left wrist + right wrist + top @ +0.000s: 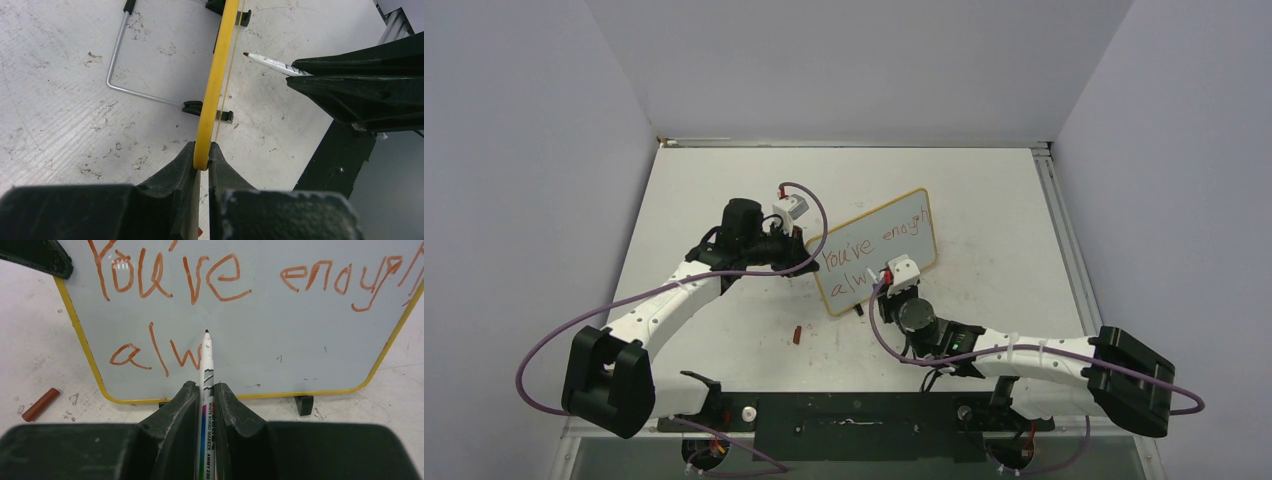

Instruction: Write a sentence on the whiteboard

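The whiteboard (pixel 894 225) stands propped on the table, glossy grey face with a yellow rim. In the right wrist view the whiteboard (pixel 280 340) carries the sentence (pixel 215 280) in red: "You've enough" above "alw". My left gripper (pixel 807 262) is shut on the board's left edge; the left wrist view shows the yellow rim (pixel 216 85) pinched between its fingers. My right gripper (pixel 887 285) is shut on a white marker (pixel 206 390), whose tip points at the board face just right of the "w". The marker also shows in the left wrist view (pixel 270 62).
A red marker cap (pixel 796 335) lies on the table in front of the board's left corner; it also shows in the right wrist view (pixel 40 404). The board's wire stand (pixel 120 65) and black feet (pixel 303 404) rest on the scuffed white tabletop.
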`<act>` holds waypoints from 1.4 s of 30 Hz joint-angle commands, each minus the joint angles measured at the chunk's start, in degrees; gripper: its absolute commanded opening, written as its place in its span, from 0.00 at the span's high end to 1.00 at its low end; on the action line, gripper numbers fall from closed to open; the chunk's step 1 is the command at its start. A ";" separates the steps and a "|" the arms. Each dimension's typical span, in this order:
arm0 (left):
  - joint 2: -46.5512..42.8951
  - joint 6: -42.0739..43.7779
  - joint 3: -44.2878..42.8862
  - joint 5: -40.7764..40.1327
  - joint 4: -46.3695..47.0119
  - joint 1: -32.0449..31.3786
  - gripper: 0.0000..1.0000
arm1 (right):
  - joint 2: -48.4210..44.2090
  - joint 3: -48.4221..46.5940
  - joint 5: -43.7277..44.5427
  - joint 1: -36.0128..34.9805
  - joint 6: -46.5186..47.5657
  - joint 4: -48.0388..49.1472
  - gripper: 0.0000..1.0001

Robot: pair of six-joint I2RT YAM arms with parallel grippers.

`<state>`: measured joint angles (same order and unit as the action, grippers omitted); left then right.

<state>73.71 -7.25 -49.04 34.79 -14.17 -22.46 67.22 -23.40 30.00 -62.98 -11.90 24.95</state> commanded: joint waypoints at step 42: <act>0.11 0.93 -1.06 -2.99 -3.93 -0.04 1.00 | 3.71 2.57 -2.33 1.38 -1.59 4.06 0.95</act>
<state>73.71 -7.27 -49.04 34.72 -14.17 -22.46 69.93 -21.47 28.14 -60.93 -11.00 27.14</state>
